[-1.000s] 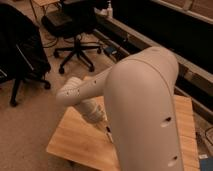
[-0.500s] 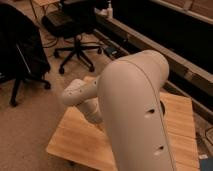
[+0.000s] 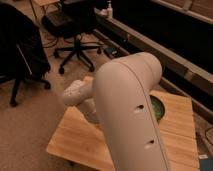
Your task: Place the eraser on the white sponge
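My big white arm fills the middle of the camera view and reaches down over a light wooden table. Its wrist shows at the left. The gripper is out of view, hidden behind or below the arm, and it is shut. What it holds, if anything, does not show. The eraser and the white sponge are both hidden from view.
A round green dish peeks out behind the arm on the table's right side. A black office chair stands on the carpet beyond the table, and a dark chair stands at the left. A long ledge runs along the back.
The arm's large link has swung a little to the left, uncovering the green dish on the right side of the table.
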Available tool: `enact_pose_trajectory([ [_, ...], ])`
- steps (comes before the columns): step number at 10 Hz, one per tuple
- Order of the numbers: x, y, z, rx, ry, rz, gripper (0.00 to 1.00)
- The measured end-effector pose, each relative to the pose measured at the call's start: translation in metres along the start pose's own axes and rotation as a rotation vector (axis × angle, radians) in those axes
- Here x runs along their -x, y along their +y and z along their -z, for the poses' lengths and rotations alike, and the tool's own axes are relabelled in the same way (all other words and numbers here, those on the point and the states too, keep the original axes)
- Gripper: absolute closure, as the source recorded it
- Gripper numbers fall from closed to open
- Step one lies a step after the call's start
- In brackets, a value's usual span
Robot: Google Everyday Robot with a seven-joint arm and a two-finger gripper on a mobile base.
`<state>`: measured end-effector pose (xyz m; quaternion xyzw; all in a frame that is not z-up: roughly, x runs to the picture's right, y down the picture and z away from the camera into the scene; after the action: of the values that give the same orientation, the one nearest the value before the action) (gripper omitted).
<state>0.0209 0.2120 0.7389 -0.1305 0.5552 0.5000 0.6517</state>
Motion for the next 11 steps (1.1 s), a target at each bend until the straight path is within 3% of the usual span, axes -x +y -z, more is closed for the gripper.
enact_pose_trajectory([
  [7,0.021,-0.006,0.001,0.004,0.005,-0.039,0.99],
  [8,0.022,-0.006,0.001,0.004,0.008,-0.041,0.95],
  [11,0.024,-0.005,0.001,0.001,0.015,-0.043,0.65],
])
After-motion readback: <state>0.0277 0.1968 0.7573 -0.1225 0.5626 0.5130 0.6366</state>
